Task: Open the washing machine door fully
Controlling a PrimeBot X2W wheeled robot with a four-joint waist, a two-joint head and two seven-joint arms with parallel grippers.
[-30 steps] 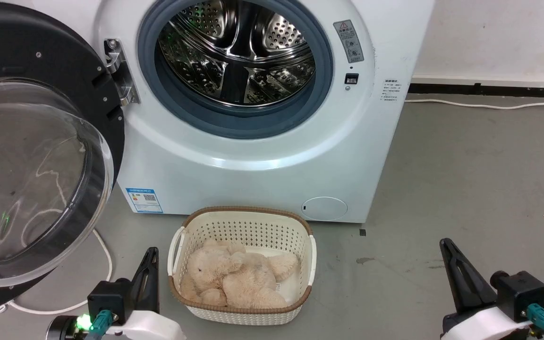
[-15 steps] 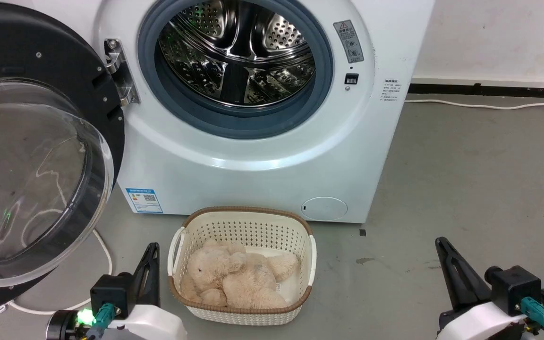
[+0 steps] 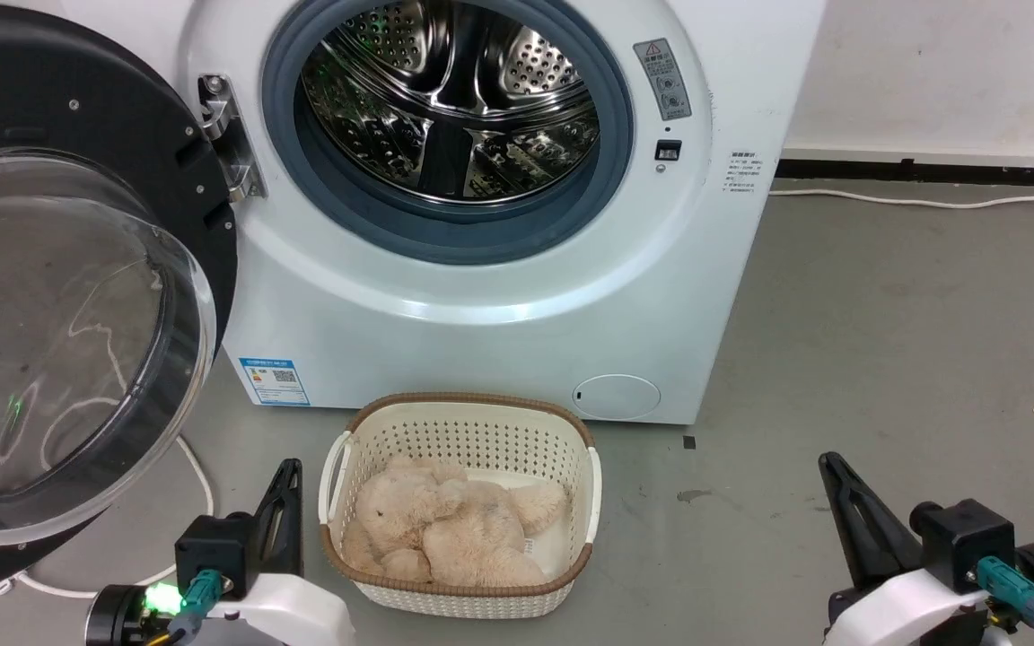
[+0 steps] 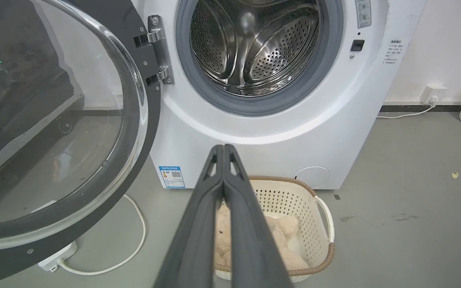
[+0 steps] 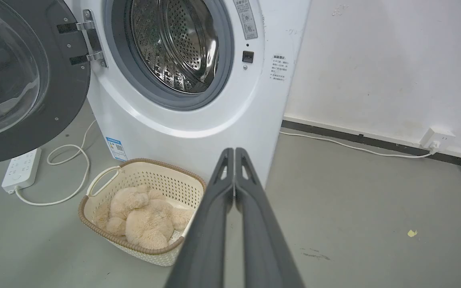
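Observation:
The washing machine door, glossy black with a bulging clear glass bowl, stands swung wide open at the left on its hinge. The steel drum inside its grey rubber ring lies exposed. Low at the left my left gripper is shut and holds nothing, just right of the door's lower edge and apart from it. Over the floor at the lower right, my right gripper is also shut and empty, well away from the washer.
A cream basket with a beige plush bear sits on the floor before the washer, between my grippers. A white cable and power strip lie under the door. Grey floor stretches to the right.
Both grippers have slid a little higher in the head view; the right one also shifted slightly left. Door and basket have not moved.

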